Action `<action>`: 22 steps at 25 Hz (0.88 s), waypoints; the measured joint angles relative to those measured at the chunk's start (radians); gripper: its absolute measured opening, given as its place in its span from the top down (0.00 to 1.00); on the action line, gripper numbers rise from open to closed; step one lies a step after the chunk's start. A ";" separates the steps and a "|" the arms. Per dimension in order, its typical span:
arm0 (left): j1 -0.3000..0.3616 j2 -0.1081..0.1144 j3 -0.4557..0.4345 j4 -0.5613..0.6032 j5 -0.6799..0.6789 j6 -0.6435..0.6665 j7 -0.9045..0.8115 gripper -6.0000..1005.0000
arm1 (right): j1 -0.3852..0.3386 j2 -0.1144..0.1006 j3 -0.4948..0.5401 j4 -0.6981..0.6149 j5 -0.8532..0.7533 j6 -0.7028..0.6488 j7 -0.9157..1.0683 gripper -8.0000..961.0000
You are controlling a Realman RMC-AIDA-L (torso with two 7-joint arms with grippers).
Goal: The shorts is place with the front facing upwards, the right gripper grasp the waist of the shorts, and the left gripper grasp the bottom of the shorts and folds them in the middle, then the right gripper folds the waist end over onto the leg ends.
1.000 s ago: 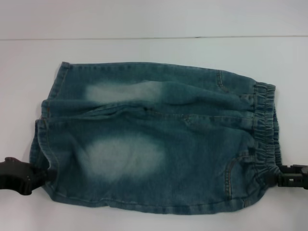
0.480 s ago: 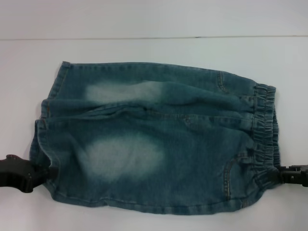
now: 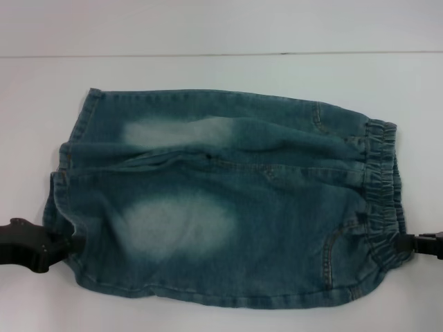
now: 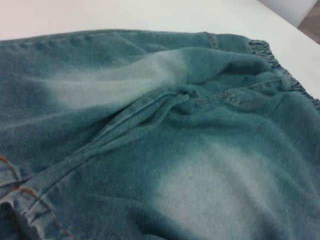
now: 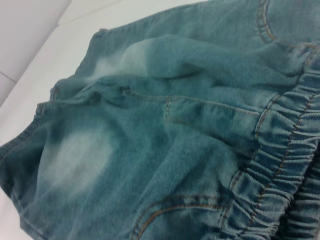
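The blue denim shorts [image 3: 221, 200] lie flat on the white table, front up, with two pale faded patches. The elastic waist [image 3: 382, 187] is at the right and the leg ends [image 3: 66, 180] at the left. My left gripper [image 3: 69, 243] is at the near leg hem, shut on the cloth edge. My right gripper [image 3: 414, 243] is at the near end of the waist, shut on it, mostly beyond the picture's edge. The left wrist view is filled by the shorts [image 4: 175, 150], the right wrist view mostly so, with the gathered waist [image 5: 280, 165] along its right side. Neither wrist view shows fingers.
The white table [image 3: 221, 72] stretches beyond the shorts to a seam line [image 3: 208, 54] at the back. A narrow strip of table shows in front of the shorts' near edge [image 3: 208, 299].
The right gripper has drawn away to the right and the near waist corner has followed it a little. The left gripper has shifted slightly up. The shorts otherwise lie as before.
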 joint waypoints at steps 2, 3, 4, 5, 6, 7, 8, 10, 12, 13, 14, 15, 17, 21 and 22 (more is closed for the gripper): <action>0.000 0.000 0.000 0.001 -0.006 0.001 0.000 0.98 | 0.000 -0.001 0.007 0.000 0.000 0.001 0.015 0.92; 0.001 0.000 0.000 0.001 -0.009 0.001 0.000 0.98 | 0.000 -0.002 0.010 0.000 0.000 0.001 0.020 0.92; 0.002 0.000 0.000 0.001 -0.016 0.001 0.000 0.98 | 0.000 -0.003 0.012 0.000 0.000 -0.001 0.022 0.93; 0.003 0.000 0.000 0.001 -0.020 0.001 0.000 0.98 | 0.000 -0.004 0.013 -0.001 0.001 -0.002 0.023 0.93; 0.003 0.000 -0.001 0.000 -0.026 0.001 0.000 0.98 | 0.000 -0.005 0.014 -0.001 0.001 -0.005 0.023 0.93; 0.004 0.000 -0.003 0.000 -0.033 0.001 0.001 0.98 | 0.000 -0.005 0.015 -0.001 0.002 -0.008 0.023 0.94; 0.005 0.000 -0.004 -0.001 -0.040 0.001 0.001 0.98 | 0.000 -0.005 0.016 0.000 0.006 -0.013 0.023 0.94; 0.008 0.002 -0.007 -0.001 -0.059 0.001 0.004 0.98 | 0.003 -0.007 0.020 0.005 0.026 -0.024 0.021 0.95; 0.009 0.003 -0.020 -0.001 -0.085 -0.004 0.003 0.98 | 0.005 -0.009 0.026 0.008 0.056 -0.033 0.021 0.96; 0.009 0.003 -0.027 -0.001 -0.098 -0.007 0.003 0.98 | 0.006 -0.010 0.031 0.009 0.071 -0.036 0.023 0.96; 0.009 0.004 -0.037 -0.001 -0.115 -0.011 0.003 0.98 | 0.007 -0.011 0.038 0.009 0.083 -0.037 0.029 0.96; 0.008 0.004 -0.047 -0.001 -0.133 -0.016 0.003 0.98 | 0.008 -0.011 0.046 0.009 0.094 -0.038 0.035 0.96; 0.004 0.004 -0.061 -0.004 -0.172 -0.042 0.003 0.98 | 0.013 -0.011 0.070 0.009 0.125 -0.034 0.051 0.95; -0.009 0.005 -0.065 -0.048 -0.278 -0.178 -0.001 0.98 | 0.021 0.000 0.153 0.047 0.265 0.063 0.075 0.95; -0.020 0.007 -0.069 -0.076 -0.323 -0.235 -0.006 0.98 | 0.026 0.000 0.161 0.072 0.306 0.096 0.075 0.95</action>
